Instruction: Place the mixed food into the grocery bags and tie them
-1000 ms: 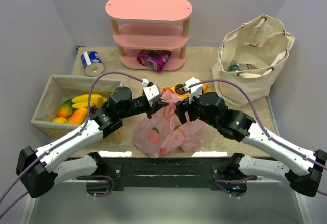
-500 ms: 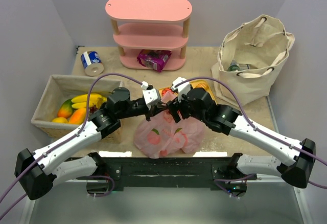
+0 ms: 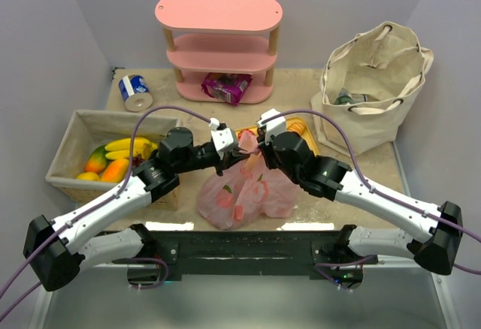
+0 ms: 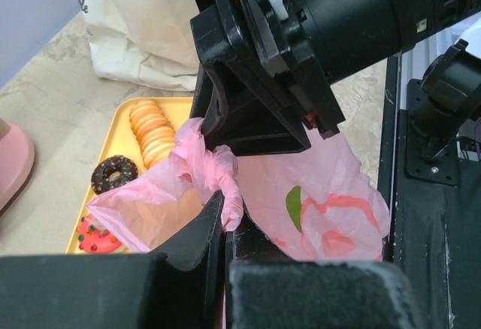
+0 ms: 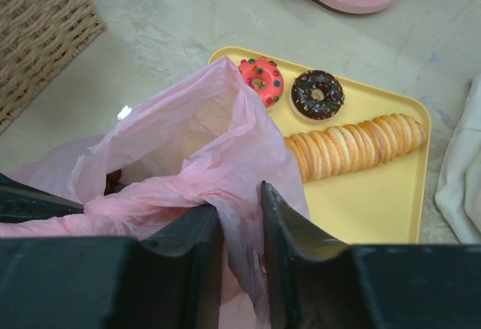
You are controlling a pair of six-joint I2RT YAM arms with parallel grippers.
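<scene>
top external first: where does the pink plastic bag (image 3: pixel 244 190) sit against the grippers?

it lies slumped on the table (image 3: pixel 301 81) near the front edge, between the two arms. its gathered top rises to the left gripper (image 3: pixel 228 149) and the right gripper (image 3: pixel 261 143), which meet nose to nose just above it.

are they holding it?

both are. left wrist view shows the left gripper pinched tight on a twisted pink strand, the right gripper's black body close behind it. right wrist view shows the right fingers (image 5: pixel 199 231) clamped on a bunched fold of the same film. peach-coloured shapes show on the bag; printed or inside, i cannot tell.

what crowds them?

a yellow tray (image 5: pixel 368 209) lies just behind the bag, carrying a row of biscuits (image 5: pixel 353 145), a pink donut (image 5: pixel 259 79) and a chocolate donut (image 5: pixel 316 95); the pink film overlaps its near corner. the woven basket (image 3: pixel 75 130) of fruit sits to the left, with the left forearm crossing its near right corner. the canvas bag (image 3: pixel 376 81) stands open, well apart at the far right. bare table shows between the two bags. the pink shelf (image 3: pixel 218 36) stands at the back.

and the arms?

each reaches forward and inward from its base, elbow out to the side, forearms converging over the bag.
</scene>
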